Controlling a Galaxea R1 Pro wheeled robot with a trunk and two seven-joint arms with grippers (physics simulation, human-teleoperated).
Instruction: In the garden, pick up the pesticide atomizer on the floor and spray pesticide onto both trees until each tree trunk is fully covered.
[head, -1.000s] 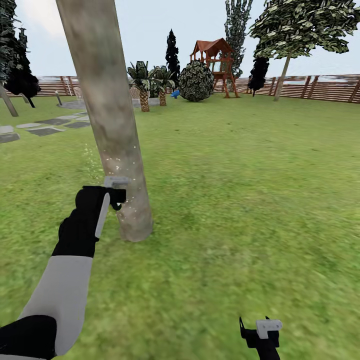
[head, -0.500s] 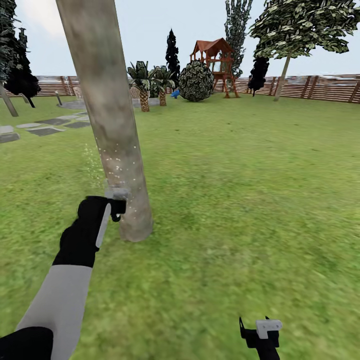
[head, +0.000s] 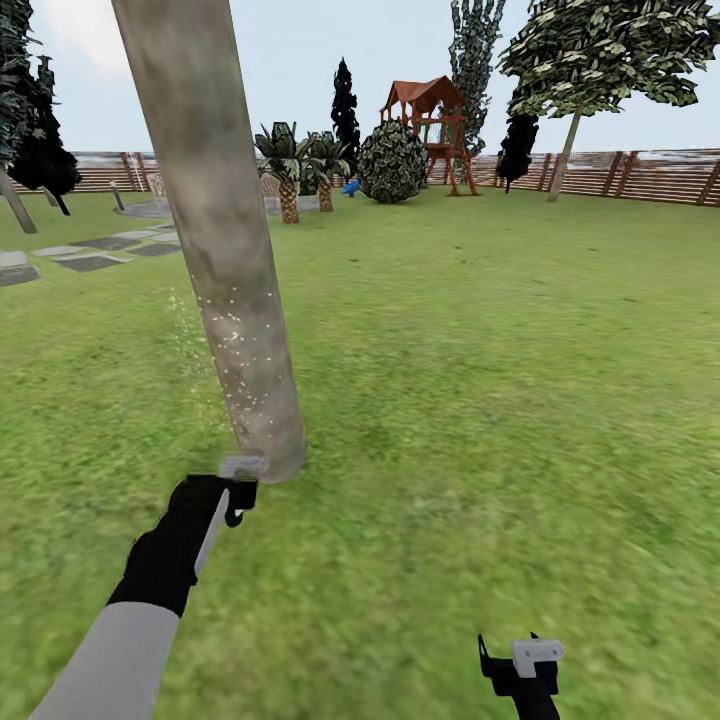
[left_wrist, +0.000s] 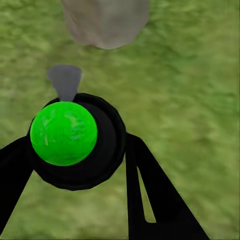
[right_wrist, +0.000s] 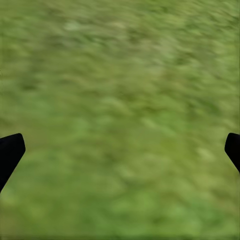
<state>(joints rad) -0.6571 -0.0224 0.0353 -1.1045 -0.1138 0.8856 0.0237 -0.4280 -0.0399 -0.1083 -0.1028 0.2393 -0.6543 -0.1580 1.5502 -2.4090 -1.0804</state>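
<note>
A thick, leaning grey-brown tree trunk (head: 222, 240) rises from the grass right in front of me. Whitish pesticide specks (head: 240, 345) dot its lower part and drift just to its left. My left gripper (head: 236, 497) hangs low by the trunk's foot, shut on the pesticide atomizer (head: 240, 467). In the left wrist view the atomizer (left_wrist: 70, 137) is a black body with a green ball top and a grey nozzle pointing at the trunk base (left_wrist: 107, 22). My right gripper (head: 520, 655) is open over bare grass (right_wrist: 120, 100). A second tree (head: 566, 150) stands far right by the fence.
Grey stepping stones (head: 90, 255) lie to the left. Short palms (head: 290, 175), a round dark bush (head: 392, 162) and a red-roofed play tower (head: 432, 125) stand at the back. A brown slat fence (head: 640, 175) rings the lawn, which stretches open to the right.
My left arm has dropped with the atomizer from partway up the trunk to its foot. More of the speckled trunk now shows. The right arm has not moved.
</note>
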